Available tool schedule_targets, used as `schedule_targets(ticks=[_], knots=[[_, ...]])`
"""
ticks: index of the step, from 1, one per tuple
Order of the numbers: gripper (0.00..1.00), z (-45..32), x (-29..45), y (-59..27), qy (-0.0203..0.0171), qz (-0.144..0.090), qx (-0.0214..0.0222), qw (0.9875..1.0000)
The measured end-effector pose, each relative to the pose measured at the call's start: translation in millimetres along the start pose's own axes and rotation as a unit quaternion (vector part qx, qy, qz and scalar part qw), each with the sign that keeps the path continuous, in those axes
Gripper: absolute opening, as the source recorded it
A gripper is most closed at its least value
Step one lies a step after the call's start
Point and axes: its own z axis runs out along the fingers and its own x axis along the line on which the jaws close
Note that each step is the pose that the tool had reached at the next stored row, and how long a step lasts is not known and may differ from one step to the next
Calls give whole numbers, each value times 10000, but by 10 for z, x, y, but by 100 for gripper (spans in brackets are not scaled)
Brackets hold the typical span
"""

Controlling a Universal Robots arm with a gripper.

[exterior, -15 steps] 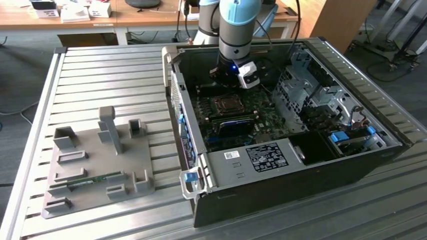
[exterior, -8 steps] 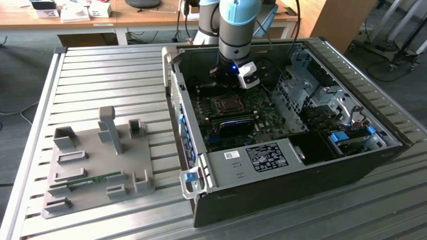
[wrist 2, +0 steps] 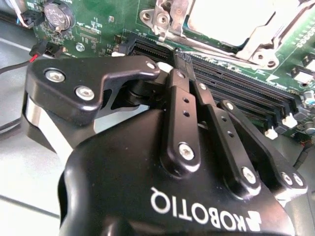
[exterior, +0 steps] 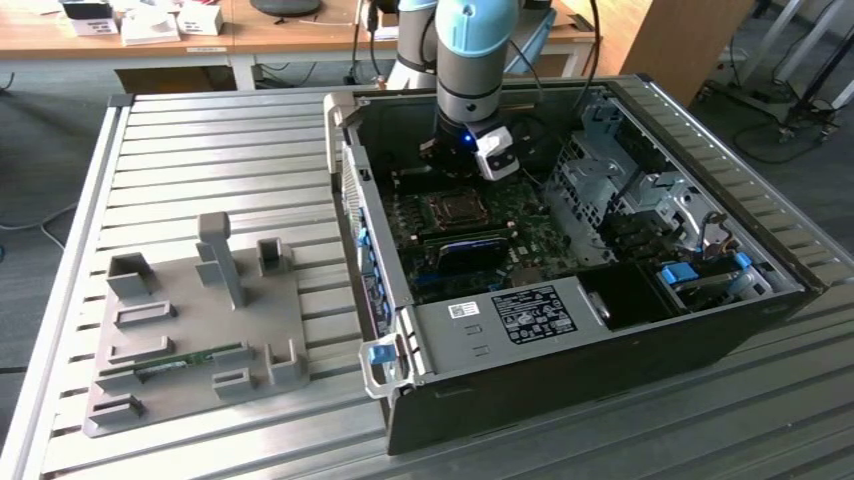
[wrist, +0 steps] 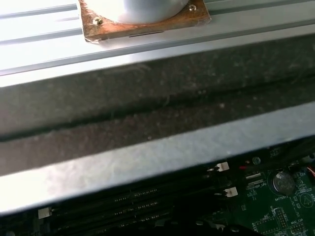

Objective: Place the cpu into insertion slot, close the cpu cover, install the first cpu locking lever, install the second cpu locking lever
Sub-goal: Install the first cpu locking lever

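In the exterior view my gripper (exterior: 458,170) reaches down into the open computer case, just beyond the far side of the insertion slot (exterior: 454,210). In the second wrist view the cpu (wrist 2: 231,17), with its pale silver top, lies in the slot. The cpu cover (wrist 2: 256,43) lies flat around it. The gripper (wrist 2: 179,58) has its black fingers (wrist 2: 183,103) shut together. Their tips sit at the end of a thin metal locking lever (wrist 2: 231,55), which runs along the socket edge beside the memory slots (wrist 2: 236,83). I cannot tell whether the lever is pinched.
The case (exterior: 561,330) stands on a slatted metal table (exterior: 200,150), and its walls close in around the arm. A grey fixture (exterior: 200,330) holding a memory stick lies at the exterior view's left. A coin battery (wrist 2: 58,14) and cables (wrist 2: 29,54) sit near the gripper.
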Motion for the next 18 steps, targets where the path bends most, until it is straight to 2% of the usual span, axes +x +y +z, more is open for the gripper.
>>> schedule_targets(ticks=[6,18], knots=[[11,7,1,-1,-36,-9,-11,10000],[11,-29,-4,-10,-49,-12,-15,10000]])
